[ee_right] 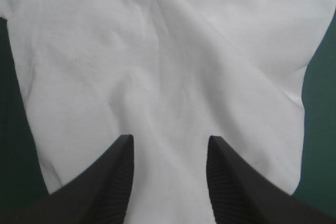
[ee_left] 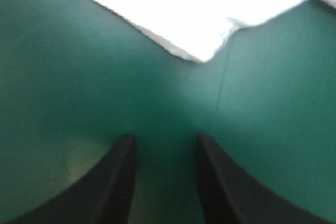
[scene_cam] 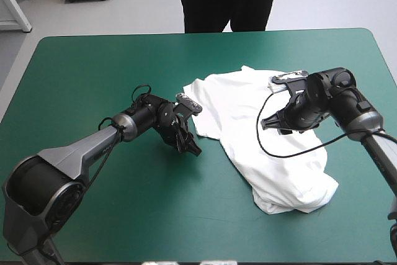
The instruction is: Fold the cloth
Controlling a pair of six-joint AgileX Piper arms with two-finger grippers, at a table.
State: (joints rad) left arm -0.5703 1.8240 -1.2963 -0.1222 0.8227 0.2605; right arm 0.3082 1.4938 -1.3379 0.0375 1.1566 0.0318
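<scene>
The white T-shirt (scene_cam: 260, 134) lies loosely spread and wrinkled on the teal-green cover, right of the table's middle, with a bunched end toward the front. My left gripper (scene_cam: 191, 147) hovers low over bare cover just left of the shirt's near-left edge, fingers open; in its wrist view the left gripper (ee_left: 165, 145) has a shirt corner (ee_left: 202, 51) a short way ahead. My right gripper (scene_cam: 276, 123) is over the shirt's middle, open; the right gripper (ee_right: 169, 145) has only white T-shirt (ee_right: 168, 66) beneath and between its fingers, nothing pinched.
Bare teal-green cover (scene_cam: 93, 79) extends to the left and toward the front edge. The shirt's right side lies well short of the table's right edge (scene_cam: 384, 60).
</scene>
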